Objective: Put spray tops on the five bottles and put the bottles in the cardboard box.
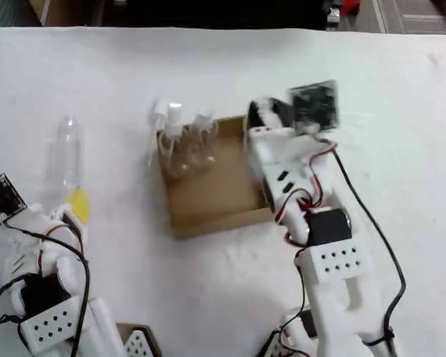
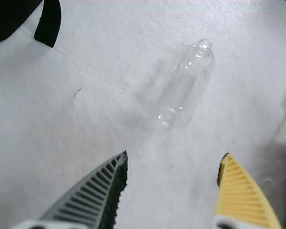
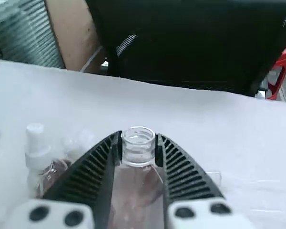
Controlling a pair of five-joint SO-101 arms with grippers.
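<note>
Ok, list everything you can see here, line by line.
Cardboard box: one, brown, open, at the table's centre.
Topped bottles: three as far as I can tell, clear with white spray tops, upright in the box's far left corner.
Lying bottle: one, clear, no top, on its side on the cloth ahead of the left gripper.
Held bottle: one, clear, no top, upright in the right gripper.
Table cloth: one, white, under everything.
Left gripper: grey and yellow fingers, open, empty.
Right gripper: black fingers, shut on the bottle's neck, by the box's far right corner.
</note>
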